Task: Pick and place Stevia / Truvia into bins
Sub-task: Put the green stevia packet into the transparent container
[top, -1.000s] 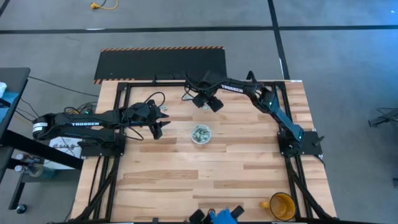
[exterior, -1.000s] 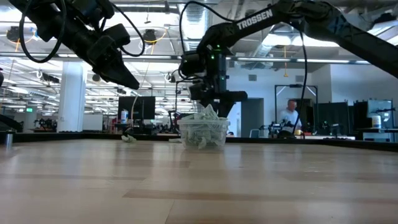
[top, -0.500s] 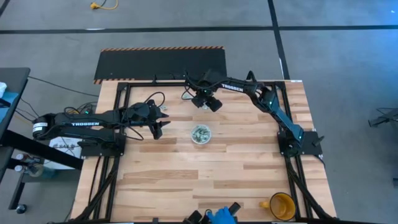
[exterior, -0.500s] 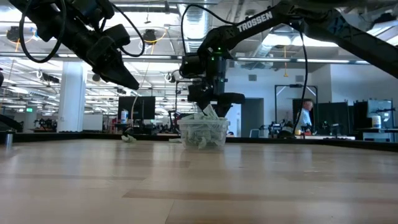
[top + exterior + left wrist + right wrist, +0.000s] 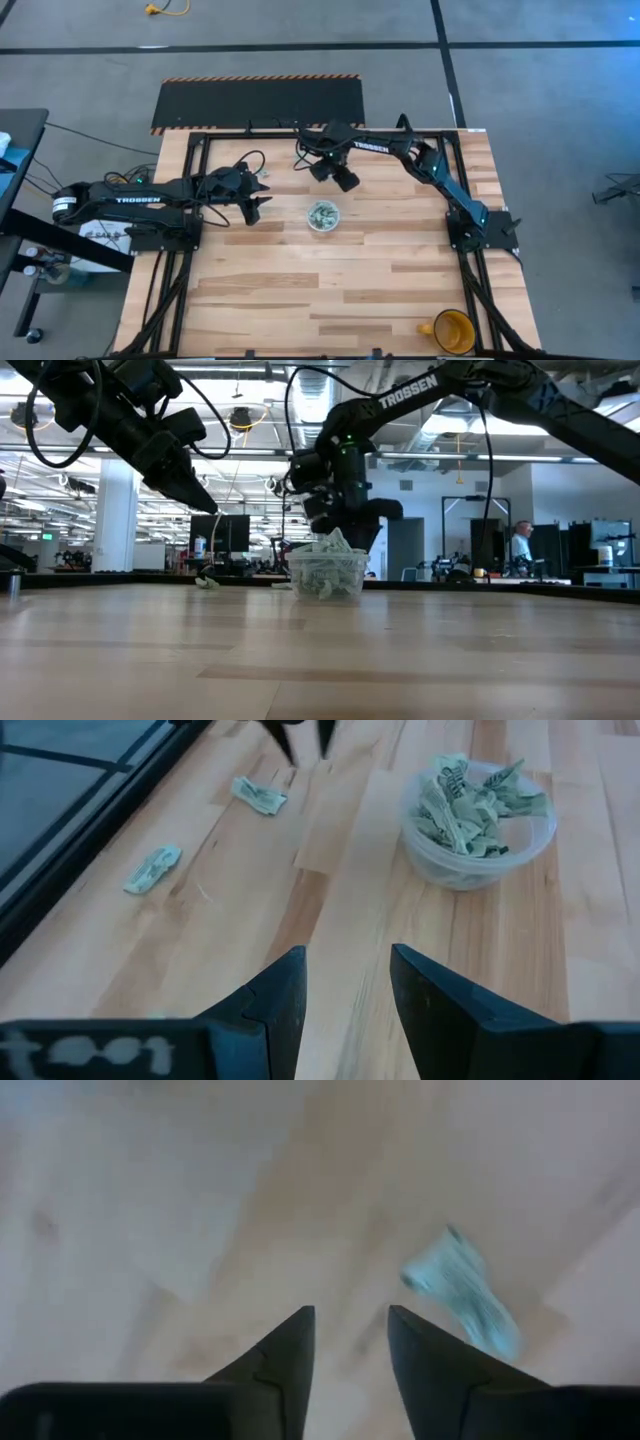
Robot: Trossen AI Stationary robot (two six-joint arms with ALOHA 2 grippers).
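Standing mid-counter (image 5: 300, 290): clear plastic cup (image 5: 322, 216), heaped with green-and-white Stevia sachets (image 5: 478, 802). Two loose sachets (image 5: 258, 795) (image 5: 151, 868) lie beyond the cup, toward the counter's far edge. Left end effector (image 5: 254, 209) hangs beside the cup, fingers parted, nothing held. Right end effector (image 5: 345, 178) hovers just beyond the cup, fingers parted, empty, one sachet (image 5: 465, 1292) beneath. Yellow mug (image 5: 452, 330) well apart from the cup, at the counter's near corner.

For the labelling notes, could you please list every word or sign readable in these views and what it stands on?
"TROSSEN": white letters on the right arm, clearest in the low view.
"TROSSEN": on the left arm, small, just legible in the high view.
Mirrored white characters on the left gripper's body: not readable.
Sachets in the cup: print too small to read.
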